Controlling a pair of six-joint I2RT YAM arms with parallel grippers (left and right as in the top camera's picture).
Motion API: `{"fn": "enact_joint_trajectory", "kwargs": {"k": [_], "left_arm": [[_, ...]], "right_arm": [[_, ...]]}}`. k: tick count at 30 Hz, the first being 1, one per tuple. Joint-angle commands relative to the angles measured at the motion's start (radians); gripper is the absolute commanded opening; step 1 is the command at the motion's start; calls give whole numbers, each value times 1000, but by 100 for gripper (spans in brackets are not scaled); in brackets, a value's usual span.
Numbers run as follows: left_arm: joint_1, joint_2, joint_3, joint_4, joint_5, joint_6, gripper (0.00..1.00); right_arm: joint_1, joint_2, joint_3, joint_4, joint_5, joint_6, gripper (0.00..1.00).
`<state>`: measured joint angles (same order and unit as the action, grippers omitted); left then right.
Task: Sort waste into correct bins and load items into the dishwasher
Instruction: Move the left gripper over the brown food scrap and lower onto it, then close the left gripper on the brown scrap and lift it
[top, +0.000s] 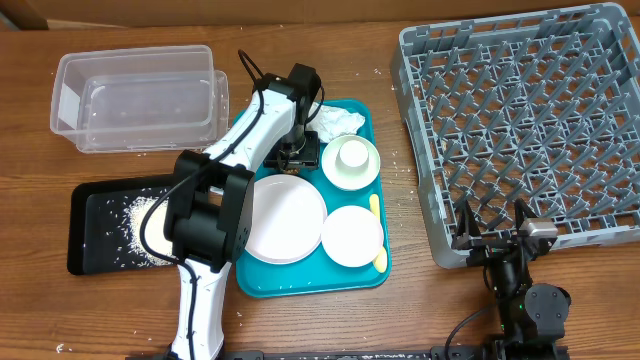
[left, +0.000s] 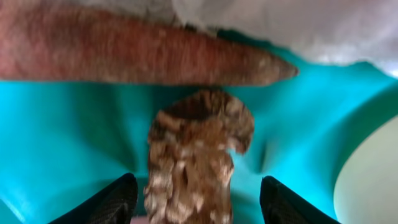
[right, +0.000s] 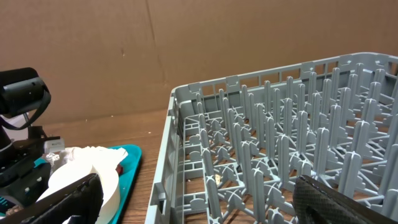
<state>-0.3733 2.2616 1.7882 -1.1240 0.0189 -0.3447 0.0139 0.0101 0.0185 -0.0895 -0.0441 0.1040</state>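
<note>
**Mia:** Where is the brown food lump?

**Ben:** It sits on the teal tray, right between the 2 fingers of the left gripper. The fingers are apart, 1 on each side. A bit of teal shows on both sides, so nothing is grabbed yet.

**Mia:** How should it grab it?

**Ben:** Softly, I think. The lump looks crumbly and could break. Squeeze the middle, then lift straight up.

**Mia:** What is in the way?

**Ben:** The orange-brown food stick lies just behind the lump. The white napkin is behind that. The white bowl is close by too, so don't bump it.

**Mia:** Where does the lump go?

**Ben:** Maybe the black tray, where the rice lies.

**Mia:** And the other arm?

**Ben:** The right gripper is by the grey dish rack. Its fingers are wide apart and hold nothing.
</note>
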Motion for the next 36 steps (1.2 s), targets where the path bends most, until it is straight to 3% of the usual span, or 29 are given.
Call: {"fn": "enact_joint_trajectory", "kwargs": {"k": [1,9,20,25,33,36], "left_arm": [[-6,8,-13,19,-45,-7,66],[-6,8,-37,78,-77,8,66],[-6,7,-54,73,-39,3,48],[-6,6,11,-4,-19,0,35],[-6,6,183,-138,-32,0,33],[3,6,320,-267,-83,-33,34]], "right_arm": [[-3,-7,-10,8,10,0,100],[-3,-7,-11,8,10,0,100],[-3,-7,-10,8,10,0,100],[-3,-7,-10,8,10,0,100],[-3,-7,-10,8,10,0,100],[-3,-7,-10,8,10,0,100]]}}
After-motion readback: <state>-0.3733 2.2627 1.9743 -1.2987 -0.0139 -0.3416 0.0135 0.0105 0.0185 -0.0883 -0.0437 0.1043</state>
